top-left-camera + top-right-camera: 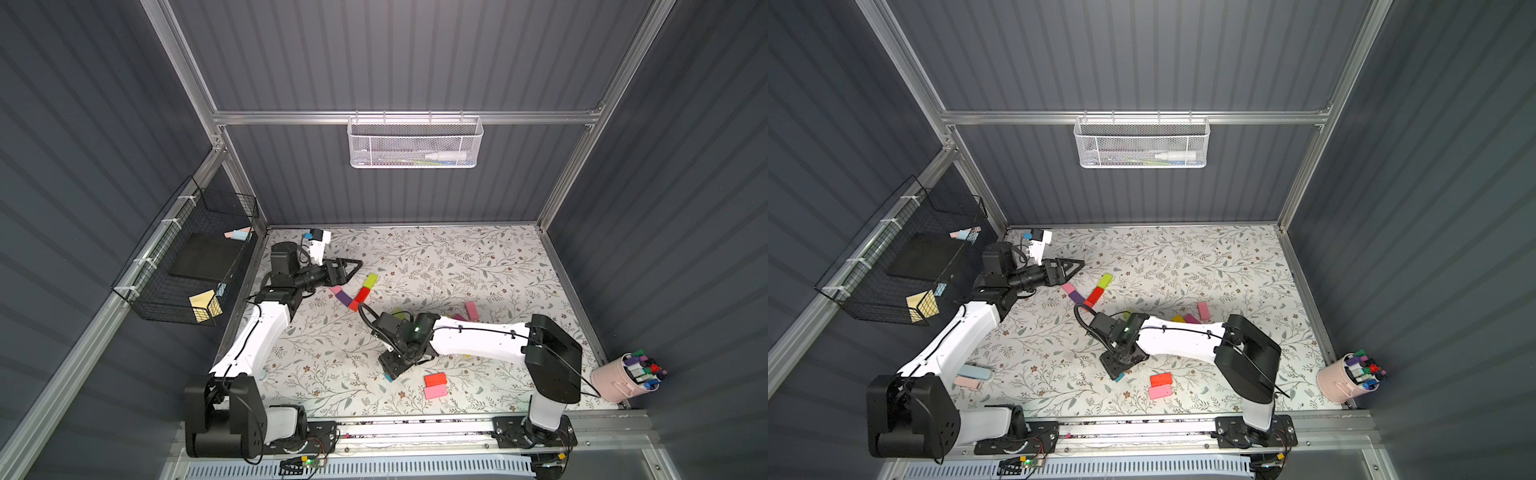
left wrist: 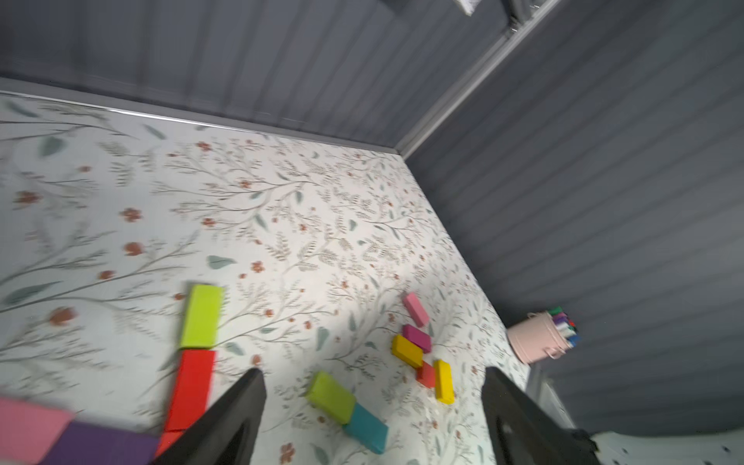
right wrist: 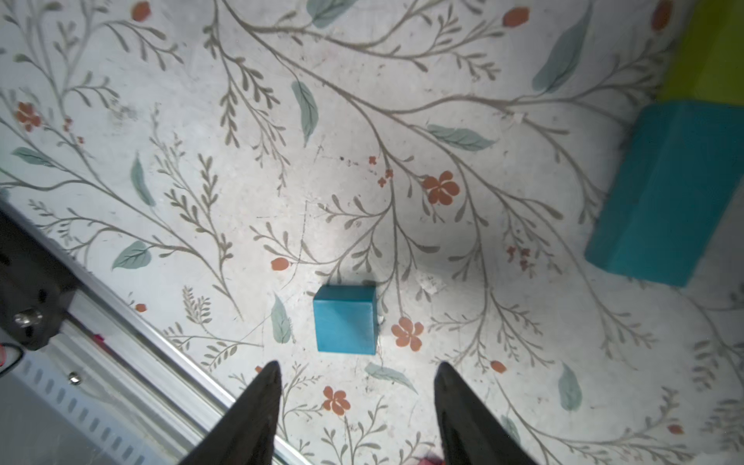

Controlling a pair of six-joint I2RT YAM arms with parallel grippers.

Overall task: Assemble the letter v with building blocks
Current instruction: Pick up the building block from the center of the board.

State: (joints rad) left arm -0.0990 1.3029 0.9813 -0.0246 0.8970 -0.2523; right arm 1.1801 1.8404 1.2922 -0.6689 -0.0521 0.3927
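right gripper (image 3: 357, 363) near small teal block (image 3: 346, 320)

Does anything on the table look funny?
Nothing is broken or spilled. The half-built V looks lopsided: the pink block and purple block make a shorter side than the red block and lime block. A small teal cube sits alone.

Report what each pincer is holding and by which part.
Nothing is held. The left pincer is open and empty; the right pincer is open too, the small teal cube lying untouched ahead of its tips.
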